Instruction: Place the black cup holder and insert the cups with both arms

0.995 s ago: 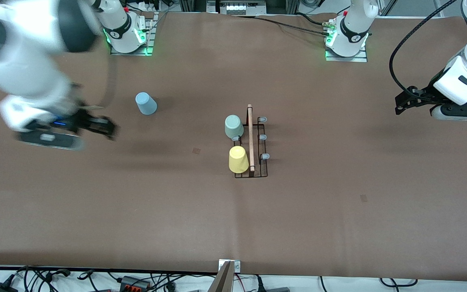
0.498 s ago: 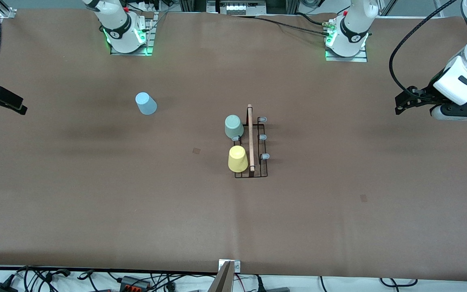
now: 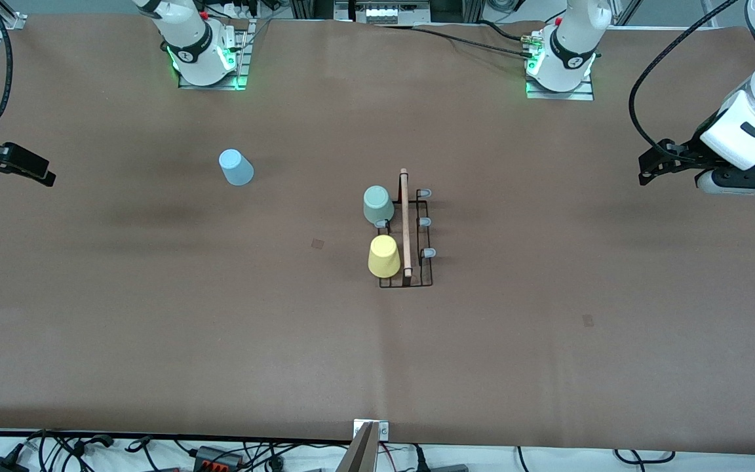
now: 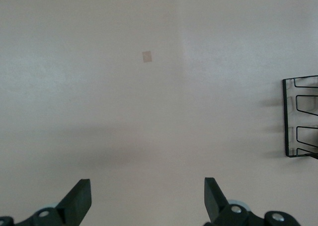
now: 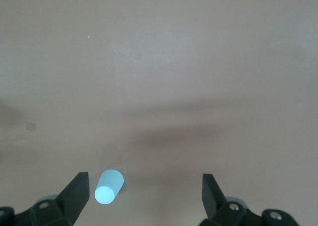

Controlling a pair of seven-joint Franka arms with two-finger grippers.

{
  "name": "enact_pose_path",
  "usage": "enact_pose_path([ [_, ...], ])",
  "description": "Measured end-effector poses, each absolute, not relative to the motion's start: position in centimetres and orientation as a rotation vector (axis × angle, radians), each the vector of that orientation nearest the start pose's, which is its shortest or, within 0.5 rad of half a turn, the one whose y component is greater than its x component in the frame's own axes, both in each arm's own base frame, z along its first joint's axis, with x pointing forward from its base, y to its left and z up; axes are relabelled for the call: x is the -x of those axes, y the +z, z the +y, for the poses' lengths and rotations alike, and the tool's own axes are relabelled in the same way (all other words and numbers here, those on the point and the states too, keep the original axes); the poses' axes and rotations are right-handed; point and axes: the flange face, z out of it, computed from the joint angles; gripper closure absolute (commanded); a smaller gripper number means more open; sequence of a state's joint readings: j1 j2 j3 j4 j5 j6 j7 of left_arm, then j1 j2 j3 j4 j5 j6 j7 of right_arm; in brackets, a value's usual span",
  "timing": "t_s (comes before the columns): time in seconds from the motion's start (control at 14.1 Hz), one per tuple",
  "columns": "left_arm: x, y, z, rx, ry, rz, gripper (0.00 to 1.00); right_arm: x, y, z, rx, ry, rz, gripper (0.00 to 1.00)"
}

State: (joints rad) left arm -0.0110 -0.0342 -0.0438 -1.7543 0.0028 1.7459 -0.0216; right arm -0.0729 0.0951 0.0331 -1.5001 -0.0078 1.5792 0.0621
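Note:
The black cup holder (image 3: 417, 282) stands at the table's middle, its wooden handle (image 3: 405, 223) on top. The pale grey-green cup (image 3: 377, 204) and the yellow cup (image 3: 384, 256) sit upside down on its pegs, on the side toward the right arm's end. The light blue cup (image 3: 236, 167) stands upside down on the table toward the right arm's end; it also shows in the right wrist view (image 5: 109, 186). My right gripper (image 3: 42, 174) is open and empty over that end's table edge. My left gripper (image 3: 645, 173) is open and empty over the left arm's end. A corner of the holder (image 4: 299, 116) shows in the left wrist view.
Three bare pegs (image 3: 425, 222) line the holder's side toward the left arm's end, and one bare peg (image 3: 381, 223) shows between the two cups. Small tape marks (image 3: 317, 243) lie on the brown table cover. Cables run along the table's front edge.
My right arm has swung away from beside the light blue cup out to the table edge at its own end. The left arm and the cups have not moved.

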Motion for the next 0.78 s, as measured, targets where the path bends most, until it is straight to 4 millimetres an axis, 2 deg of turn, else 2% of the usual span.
enact_pose_path([
  [0.36,-55.4,57.1,-3.0,3.138,-0.041,0.054,0.0,-57.5,62.4,-2.3,3.143,-0.027,0.157,0.0],
  [0.78,-55.4,57.1,-3.0,3.138,-0.041,0.055,0.0,-57.4,62.6,-2.3,3.143,-0.033,0.158,0.0],
])
